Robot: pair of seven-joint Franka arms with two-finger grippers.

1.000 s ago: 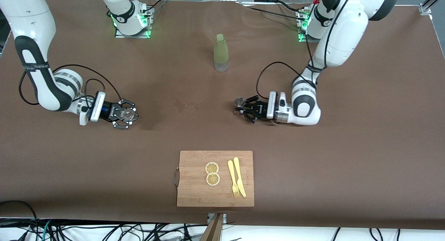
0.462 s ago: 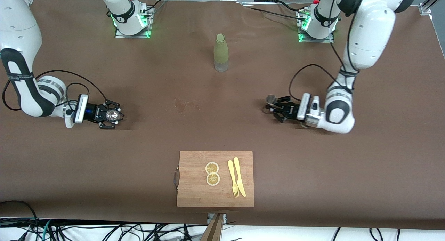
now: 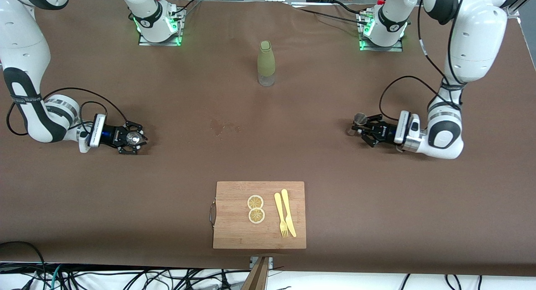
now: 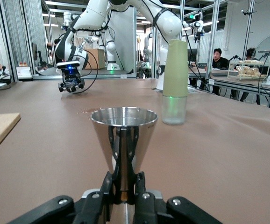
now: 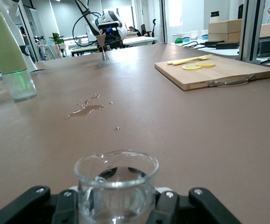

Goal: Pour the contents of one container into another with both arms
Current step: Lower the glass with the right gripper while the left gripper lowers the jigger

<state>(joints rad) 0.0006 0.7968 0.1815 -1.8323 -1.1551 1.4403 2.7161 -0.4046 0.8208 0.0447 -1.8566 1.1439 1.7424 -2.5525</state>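
My left gripper [image 3: 362,129] is shut on a steel jigger [image 3: 358,119], held upright low over the table toward the left arm's end. In the left wrist view the jigger [image 4: 124,133] stands between the fingers of the left gripper [image 4: 124,181], clamped at its narrow waist. My right gripper [image 3: 132,138] is low over the table toward the right arm's end, shut on a small clear glass beaker [image 3: 133,137]. The beaker [image 5: 116,184] sits upright in the right gripper [image 5: 115,207], with a little liquid at its bottom.
A pale green bottle [image 3: 266,63] stands at mid-table near the bases. A small wet spill [image 3: 224,126] lies on the brown cover between the grippers. A wooden cutting board [image 3: 234,223] near the front edge carries two lemon slices [image 3: 256,209], a yellow fork and a knife [image 3: 286,212].
Both arms have drawn apart. The left gripper carried the jigger toward the left arm's end. The right gripper carried the beaker toward the right arm's end, then stayed nearly still.
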